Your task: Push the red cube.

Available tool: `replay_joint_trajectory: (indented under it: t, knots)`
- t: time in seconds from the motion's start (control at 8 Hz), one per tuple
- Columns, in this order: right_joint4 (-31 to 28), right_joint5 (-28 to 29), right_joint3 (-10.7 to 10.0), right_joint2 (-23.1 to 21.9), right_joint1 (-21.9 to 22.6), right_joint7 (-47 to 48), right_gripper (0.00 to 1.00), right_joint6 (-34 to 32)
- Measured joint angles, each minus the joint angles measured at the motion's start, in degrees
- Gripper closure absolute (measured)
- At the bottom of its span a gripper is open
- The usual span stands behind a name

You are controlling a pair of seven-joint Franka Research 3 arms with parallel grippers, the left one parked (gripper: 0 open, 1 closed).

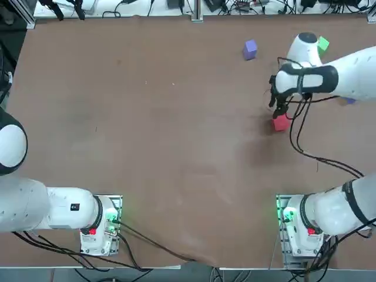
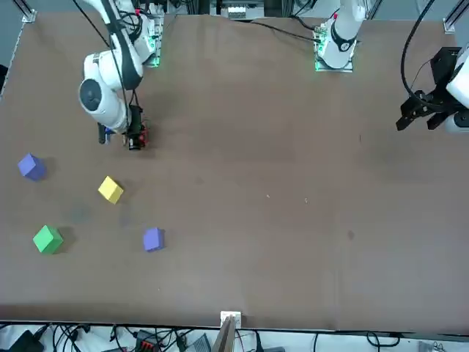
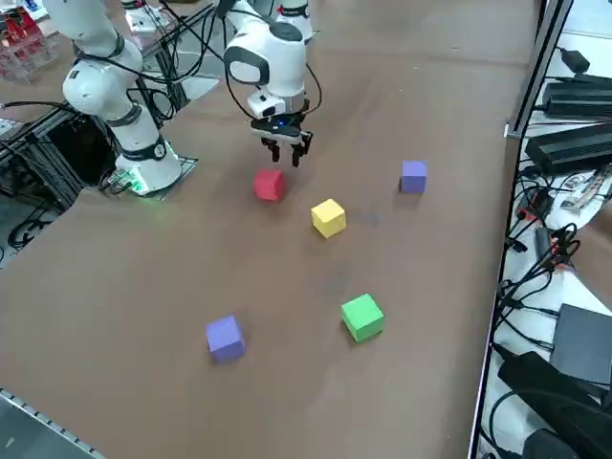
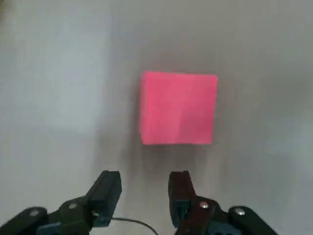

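Five cubes are resting on the brown table (image 3: 143, 287): the red cube (image 3: 269, 185), a yellow cube (image 3: 328, 218), a green cube (image 3: 362, 316), and two purple cubes (image 3: 225, 338) (image 3: 413, 176).

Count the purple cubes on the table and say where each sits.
2. One purple cube lies at the far side from the robot, beyond the yellow cube; the other purple cube lies out toward the robot's right edge, near the green cube. None seems hidden.
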Motion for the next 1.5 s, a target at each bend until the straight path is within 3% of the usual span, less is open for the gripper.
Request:
replay_joint_trajectory:
  t: [0.62,1.5]
  knots:
    - [-7.3,0.0,-0.2,-0.1,0.8,0.3,0.44,8.7]
    - [-8.6,0.0,-0.9,1.4,-1.1,0.4,0.48,13.3]
